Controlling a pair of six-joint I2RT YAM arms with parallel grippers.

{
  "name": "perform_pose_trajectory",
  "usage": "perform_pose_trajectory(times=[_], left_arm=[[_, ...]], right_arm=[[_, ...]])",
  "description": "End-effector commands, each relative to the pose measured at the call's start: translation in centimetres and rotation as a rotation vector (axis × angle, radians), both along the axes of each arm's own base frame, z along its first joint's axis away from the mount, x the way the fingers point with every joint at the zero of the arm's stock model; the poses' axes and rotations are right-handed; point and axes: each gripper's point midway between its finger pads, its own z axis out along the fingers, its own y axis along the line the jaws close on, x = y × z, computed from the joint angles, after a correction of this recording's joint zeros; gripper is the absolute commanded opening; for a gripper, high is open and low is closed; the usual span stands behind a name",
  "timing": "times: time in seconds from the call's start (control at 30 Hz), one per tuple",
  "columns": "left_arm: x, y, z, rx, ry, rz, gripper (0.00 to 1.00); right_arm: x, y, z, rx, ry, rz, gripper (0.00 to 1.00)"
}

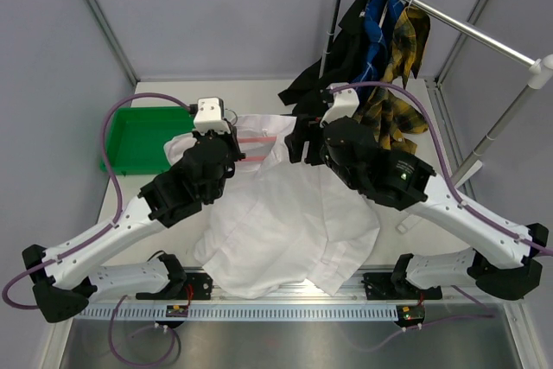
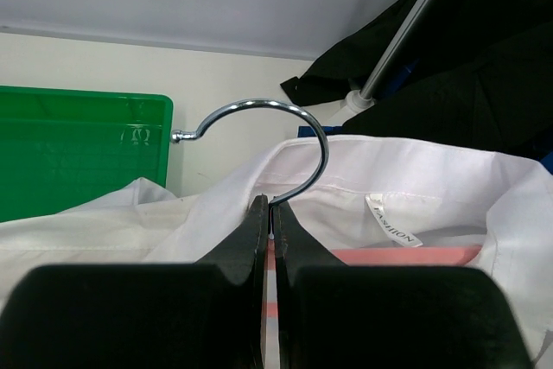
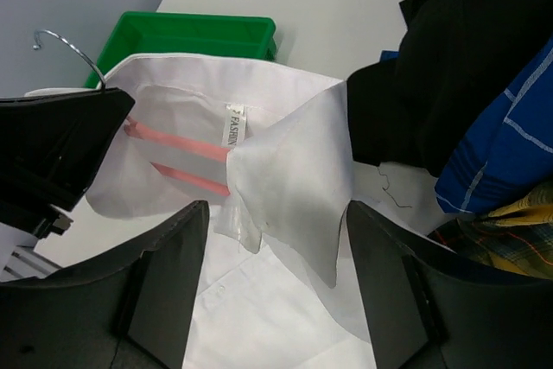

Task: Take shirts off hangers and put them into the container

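The left gripper (image 2: pixel 270 213) pinches the pink hanger (image 3: pixel 173 157) at its hook, mid-table; the right gripper (image 3: pixel 275 213), jaws wide, straddles the collar of the white shirt (image 1: pixel 285 231). A firm bite and a rightward pull should free it for the green container (image 1: pixel 138 140), far left.

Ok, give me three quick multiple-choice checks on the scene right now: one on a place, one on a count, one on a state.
1. Where is the white shirt? A on the held hanger; B on the rail; C on the floor.
2. How many shirts hang on the rail? A one; B three; C five.
3. The left gripper is: A wide open; B shut on the hanger; C shut on a sleeve.
A, it hangs there above the table; B, black shirt, blue plaid shirt, yellow plaid shirt; B, its jaws meet at the hook's base.
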Motion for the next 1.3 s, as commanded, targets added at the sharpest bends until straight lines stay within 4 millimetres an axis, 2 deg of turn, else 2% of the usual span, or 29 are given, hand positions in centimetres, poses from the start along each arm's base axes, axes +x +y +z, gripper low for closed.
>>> perform_pose_trajectory(times=[0.0,0.03,0.07,0.23,0.27,0.33,0.57,0.6,0.7,0.9,1.17,1.27], left_arm=[[0.6,0.1,1.7,-0.076,-0.054,0.041,0.00],[0.6,0.1,1.7,-0.073,-0.053,0.043,0.00],[0.6,0.2,1.7,-0.073,-0.054,0.047,0.00],[0.6,0.4,1.6,-0.068,-0.055,0.053,0.00],[0.6,0.4,1.7,-0.069,-0.056,0.054,0.00],[0.6,0.4,1.6,-0.069,-0.055,0.054,0.00],[0.6,0.4,1.6,-0.068,-0.056,0.056,0.00],[0.6,0.4,1.4,-0.063,-0.054,0.059,0.00],[0.6,0.5,1.5,-0.066,-0.056,0.062,0.00],[0.6,0.7,1.6,-0.070,-0.059,0.070,0.00],[0.5,1.1,1.8,-0.071,-0.064,0.080,0.00],[0.4,1.2,1.9,-0.076,-0.068,0.083,0.00]], right_arm=[[0.7,-0.9,0.5,-0.079,0.003,-0.068,0.77],[1.0,-1.1,-0.4,-0.127,0.020,-0.090,0.77],[1.4,-1.6,0.2,-0.135,0.007,-0.128,0.79],[1.9,-1.7,0.6,-0.185,0.002,-0.149,0.82],[2.2,-2.1,1.2,-0.188,-0.011,-0.172,0.84],[2.6,-2.0,1.0,-0.229,-0.015,-0.183,0.85],[2.6,0.9,1.4,-0.234,-0.012,-0.114,0.86],[2.6,1.7,0.7,-0.252,0.001,-0.104,0.86],[2.4,2.3,0.0,-0.258,0.031,-0.102,0.85],[2.0,3.0,-2.1,-0.277,0.062,-0.102,0.84],[1.9,2.5,-4.0,-0.355,0.078,-0.131,0.80],[2.0,1.6,-4.6,-0.385,0.077,-0.160,0.77]])
